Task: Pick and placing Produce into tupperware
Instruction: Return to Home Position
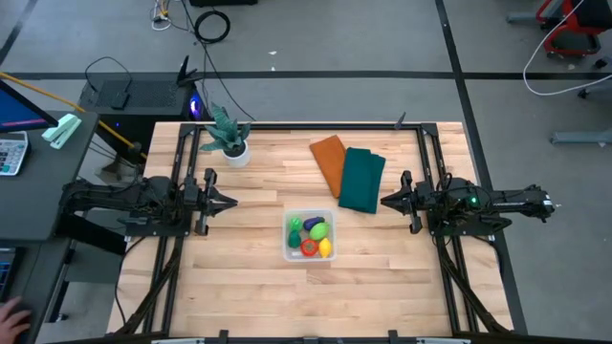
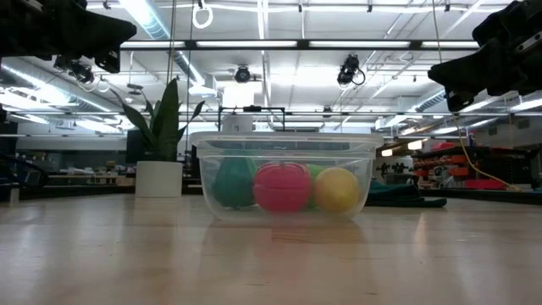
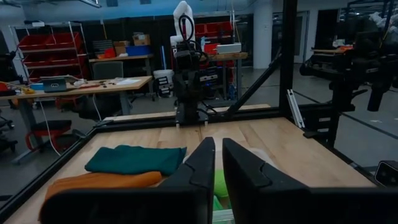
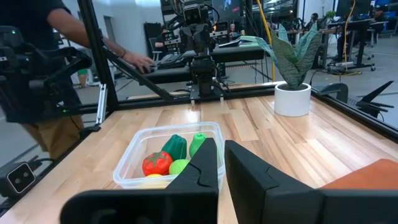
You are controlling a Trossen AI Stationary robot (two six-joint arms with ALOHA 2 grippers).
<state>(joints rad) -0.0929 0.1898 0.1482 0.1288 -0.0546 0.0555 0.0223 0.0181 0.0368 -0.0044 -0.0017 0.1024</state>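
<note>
Produce (image 1: pixel 317 230) looked sorted: all six pieces were seen inside the tupperware (image 1: pixel 326 217). Left gripper (image 1: pixel 229 202) and right gripper (image 1: pixel 385 201) were parked well clear of it on either side, fingers pressed together, empty.

Robotics lab, a big open hall, strip lights (image 2: pixel 262 42) running overhead, red parts shelves (image 3: pixel 46 46) and a cluttered workbench (image 3: pixel 81 87) beyond the wooden table (image 1: pixel 382 277), cables (image 1: pixel 212 26) coiled on concrete at eleven o'clock, a person (image 4: pixel 43 62) standing alongside.

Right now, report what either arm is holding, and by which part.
Nothing is held. The jaws of the left arm and right arm are shut and empty; the produce lies in the container.
</note>
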